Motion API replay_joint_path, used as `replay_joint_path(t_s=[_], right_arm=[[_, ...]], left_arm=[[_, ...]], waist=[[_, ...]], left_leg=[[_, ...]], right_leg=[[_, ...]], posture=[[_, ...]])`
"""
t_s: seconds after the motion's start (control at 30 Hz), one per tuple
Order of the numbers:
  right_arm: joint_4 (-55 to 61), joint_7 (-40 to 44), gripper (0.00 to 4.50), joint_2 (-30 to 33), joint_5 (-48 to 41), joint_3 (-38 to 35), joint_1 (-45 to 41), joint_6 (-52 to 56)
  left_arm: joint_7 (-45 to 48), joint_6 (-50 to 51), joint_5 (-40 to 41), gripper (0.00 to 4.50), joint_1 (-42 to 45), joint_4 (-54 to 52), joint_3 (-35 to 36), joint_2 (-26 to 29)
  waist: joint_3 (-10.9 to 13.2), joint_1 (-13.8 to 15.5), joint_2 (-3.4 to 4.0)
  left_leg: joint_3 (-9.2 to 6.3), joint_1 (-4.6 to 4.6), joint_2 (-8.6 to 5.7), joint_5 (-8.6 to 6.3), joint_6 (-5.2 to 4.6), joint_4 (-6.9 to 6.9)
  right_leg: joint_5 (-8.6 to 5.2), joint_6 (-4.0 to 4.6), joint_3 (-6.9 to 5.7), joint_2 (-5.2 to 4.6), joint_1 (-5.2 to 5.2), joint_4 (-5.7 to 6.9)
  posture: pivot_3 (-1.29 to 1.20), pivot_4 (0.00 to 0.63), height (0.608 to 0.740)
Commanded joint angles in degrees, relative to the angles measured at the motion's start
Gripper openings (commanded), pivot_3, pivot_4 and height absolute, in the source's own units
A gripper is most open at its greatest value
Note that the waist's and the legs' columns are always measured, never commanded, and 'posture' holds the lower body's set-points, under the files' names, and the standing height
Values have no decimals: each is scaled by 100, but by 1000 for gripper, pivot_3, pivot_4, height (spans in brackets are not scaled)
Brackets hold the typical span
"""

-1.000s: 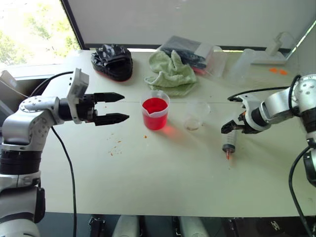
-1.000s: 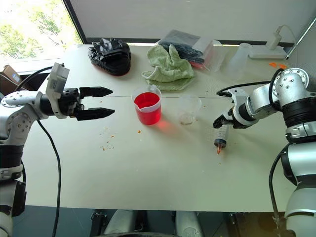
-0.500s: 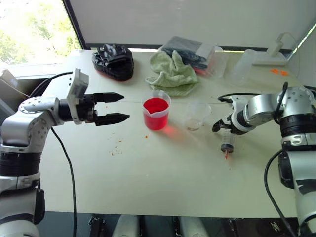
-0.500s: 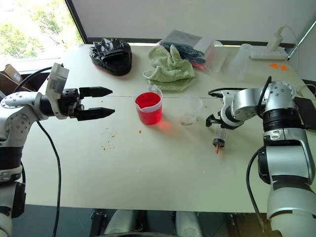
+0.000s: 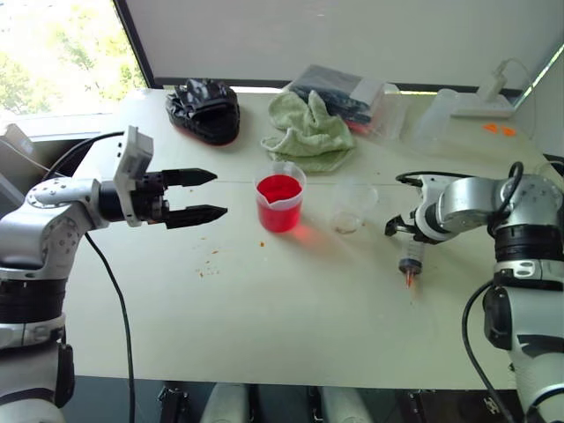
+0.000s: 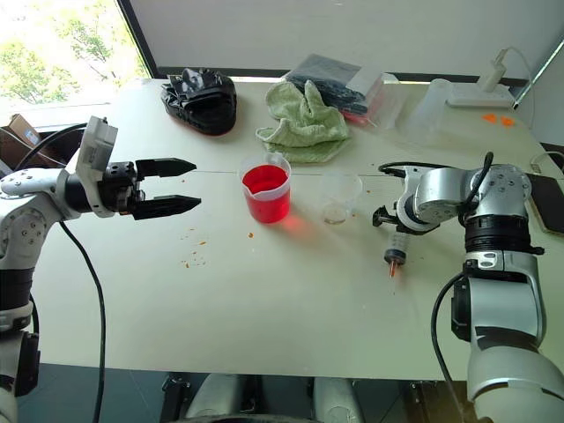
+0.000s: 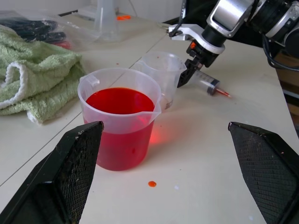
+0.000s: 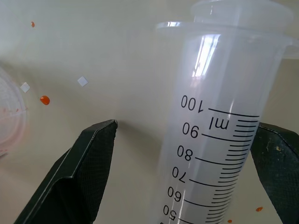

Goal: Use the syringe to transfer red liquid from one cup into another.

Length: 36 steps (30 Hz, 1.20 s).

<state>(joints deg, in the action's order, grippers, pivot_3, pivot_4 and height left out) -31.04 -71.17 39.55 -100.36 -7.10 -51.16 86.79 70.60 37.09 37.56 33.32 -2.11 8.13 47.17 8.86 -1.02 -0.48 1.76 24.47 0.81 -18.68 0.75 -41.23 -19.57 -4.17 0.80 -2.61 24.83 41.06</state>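
The syringe (image 8: 219, 121) lay on the table (image 5: 291, 308) right of the small cup (image 5: 352, 204), between the spread fingers of the right gripper (image 5: 405, 236), touching one, ungripped, while the left gripper (image 5: 207, 194) hovered open beside the beaker (image 5: 279, 201).

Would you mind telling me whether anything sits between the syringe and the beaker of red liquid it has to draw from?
Yes: the small clear cup stands on the table between the syringe, which lies between the open right gripper's fingers, and the spouted beaker. The syringe would probably need to go over or around it.
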Motion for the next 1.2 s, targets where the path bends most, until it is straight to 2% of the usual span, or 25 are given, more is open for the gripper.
replay_joint_path(t_s=[0.03, 0.17, 0.2, 0.43, 0.5, 0.57, 0.67, 0.87, 0.93, 1.03, 1.2], right_arm=[[325, -347, 3568, 191, -677, 180, 312, -233], [629, -575, 1610, 336, -1228, 437, 505, -621], [677, -555, 1400, 359, -1258, 474, 510, -674], [827, -325, 1400, 324, -1264, 465, 407, -1034], [991, 108, 1400, 372, -911, 394, 256, -1143], [1352, 1226, 1400, 465, 295, 239, -42, -1745], [1520, 2127, 1400, 477, 1277, 127, -265, -2229], [2842, 4166, 1400, 591, 3525, 569, -246, -3161], [2926, 4622, 1400, 444, 4104, 566, -301, -3561], [2924, 5727, 1400, 39, 5086, 767, -655, -4714], [2888, 7008, 1400, -999, 5669, 742, -1131, -5767]], left_arm=[[-28, -86, 43, 4500, 29, -67, 188, 93], [-22, -97, 47, 4500, 51, -36, 170, 80], [-15, -102, 45, 4500, 66, -20, 161, 78], [39, -120, 36, 4500, 129, 46, 126, 78], [47, -110, 42, 4500, 146, 57, 127, 81], [54, -82, 62, 4500, 174, 57, 129, 86], [64, -51, 79, 4500, 232, 85, 133, 93], [53, 7, 99, 4500, 394, 114, 89, 67], [69, 15, 96, 4500, 425, 123, 87, 78], [85, 24, 84, 4500, 509, 154, 79, 105], [19, 170, 175, 4500, 611, 99, 118, 118]], waist=[[0, 0, -1], [-1, -19, -1], [-1, -29, -1], [-1, -74, -1], [-1, -119, -1], [1, -139, 2], [2, -149, 4], [2, -126, 3], [2, -123, 3], [2, -137, 3], [2, -184, 4]], left_leg=[[0, 0, 0, 0, 0, 0], [-1, -2, 0, 0, 0, 0], [-1, -2, 2, 0, 0, 0], [0, -3, 6, 0, 0, 1], [-1, -2, 6, 0, 0, 1], [-1, -2, 6, 0, 0, 2], [1, -3, 6, 1, 1, 8], [-1, 0, 7, 1, 1, 11], [-1, 0, 7, 1, 1, 10], [-1, -1, 6, 1, 2, 10], [1, -3, 9, 3, 5, 15]], right_leg=[[0, 0, 0, 0, -1, 0], [0, 0, 0, 2, -3, -3], [0, 0, 0, 4, -3, -3], [0, 0, 1, 7, -3, -5], [0, 0, 1, 7, -3, -5], [0, 0, 1, 7, -2, -5], [0, 0, 3, 9, 2, -6], [0, 0, 2, 8, 3, -9], [0, 0, 2, 8, 3, -7], [0, 0, 2, 8, 4, -7], [0, 0, 5, 14, 14, 4]], posture=[[0, 150, 711], [0, 150, 711], [0, 150, 711], [0, 150, 711], [0, 150, 711], [0, 150, 711], [0, 150, 711], [0, 150, 711], [0, 150, 711], [0, 150, 711], [0, 150, 711]])
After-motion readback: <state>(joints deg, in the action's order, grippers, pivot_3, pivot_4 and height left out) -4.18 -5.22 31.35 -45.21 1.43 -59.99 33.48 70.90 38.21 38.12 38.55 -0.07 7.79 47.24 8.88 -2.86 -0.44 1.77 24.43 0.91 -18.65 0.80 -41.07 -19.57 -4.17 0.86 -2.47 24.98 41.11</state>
